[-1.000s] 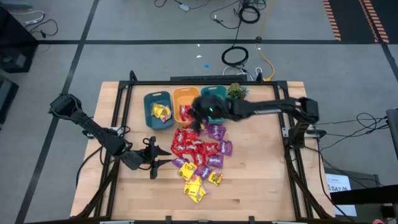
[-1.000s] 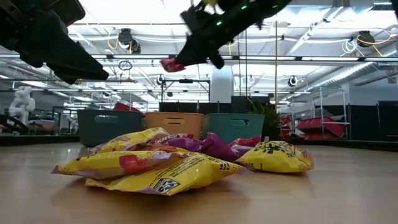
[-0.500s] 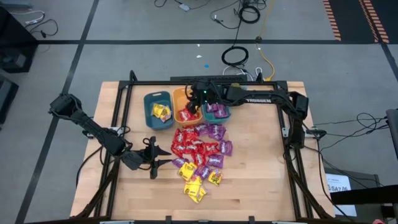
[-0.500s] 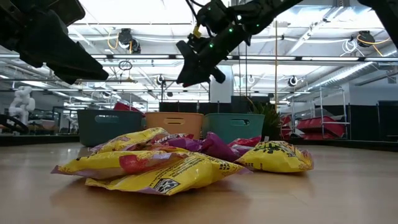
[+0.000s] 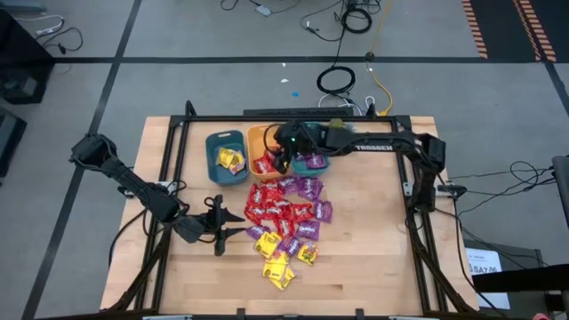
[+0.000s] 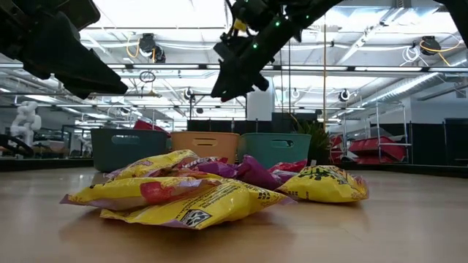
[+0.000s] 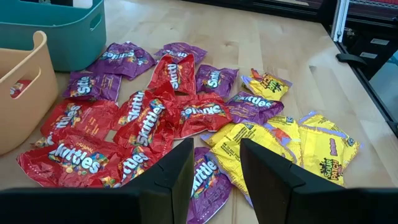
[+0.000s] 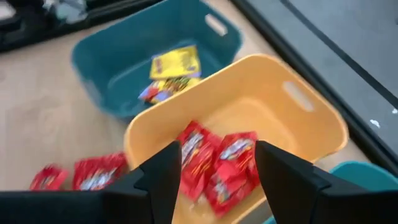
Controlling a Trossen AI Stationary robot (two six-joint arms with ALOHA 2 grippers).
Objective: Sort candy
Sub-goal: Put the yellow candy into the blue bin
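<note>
On the left side I see my left gripper (image 5: 233,224) low over the table (image 5: 373,249), just beside the candy pile (image 5: 286,220). Its two fingers (image 7: 177,177) stand apart with a gap between them, and nothing is held there. In the left wrist view the red, purple and yellow packets lie spread on the wood in front of it, some overlapping.

At the back edge of the table three bins stand in a row. The first is a teal bin (image 5: 225,156) with yellow packets (image 8: 174,65) inside. Next to it is the orange bin (image 5: 263,149), and three red packets (image 8: 217,163) lie on its bottom. The third bin (image 5: 313,160), also teal, holds some purple packets.

My right gripper (image 5: 281,158) hangs above the orange bin, well off the table as the low view (image 6: 235,73) shows. Its fingers (image 8: 158,177) are about half open and empty, and the red packets show in the bin between them. A small green plant (image 5: 337,127) stands behind the bins, near the right arm.
</note>
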